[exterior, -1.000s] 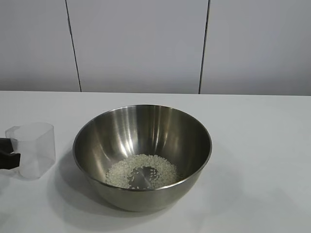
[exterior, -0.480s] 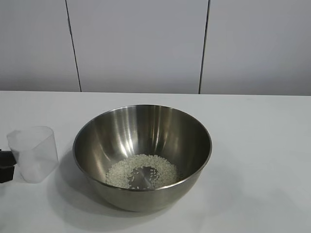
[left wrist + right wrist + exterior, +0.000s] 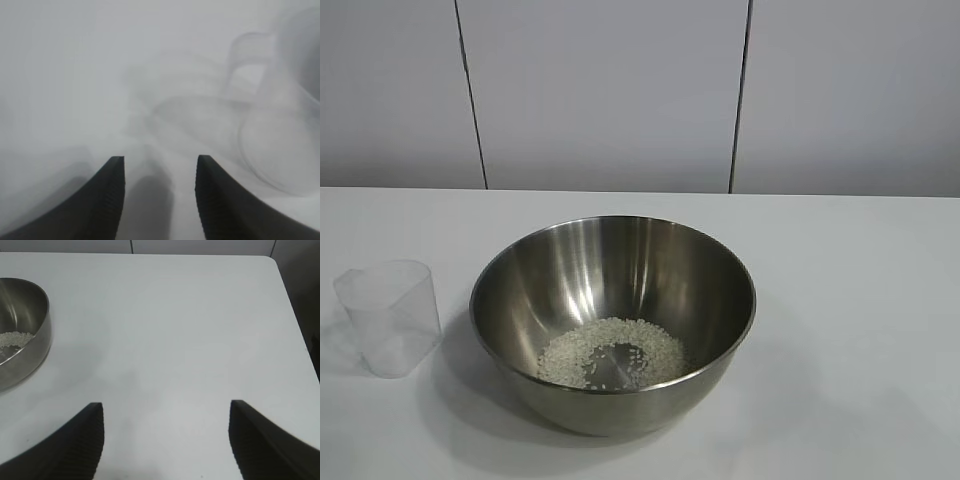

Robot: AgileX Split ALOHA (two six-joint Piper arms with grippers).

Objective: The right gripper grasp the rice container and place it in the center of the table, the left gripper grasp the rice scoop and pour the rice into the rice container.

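The rice container [image 3: 613,320], a large shiny steel bowl, stands in the middle of the white table [image 3: 860,300]. A ring of rice [image 3: 611,353] lies in its bottom. The rice scoop [image 3: 390,317], a clear plastic cup, stands upright and looks empty on the table left of the bowl. Neither gripper shows in the exterior view. In the left wrist view my left gripper [image 3: 159,165] is open and empty, close above the table, with the scoop [image 3: 270,120] blurred ahead and to one side. In the right wrist view my right gripper [image 3: 166,412] is open and empty over bare table, the bowl [image 3: 22,330] partly in view at the left.
A grey panelled wall [image 3: 610,90] rises behind the table's far edge. The table's rounded corner and side edge [image 3: 287,295] show in the right wrist view. Bare tabletop lies to the right of the bowl.
My left gripper has let go of the scoop and drawn back leftward out of the exterior view. The scoop stands free. The bowl and rice have not moved.
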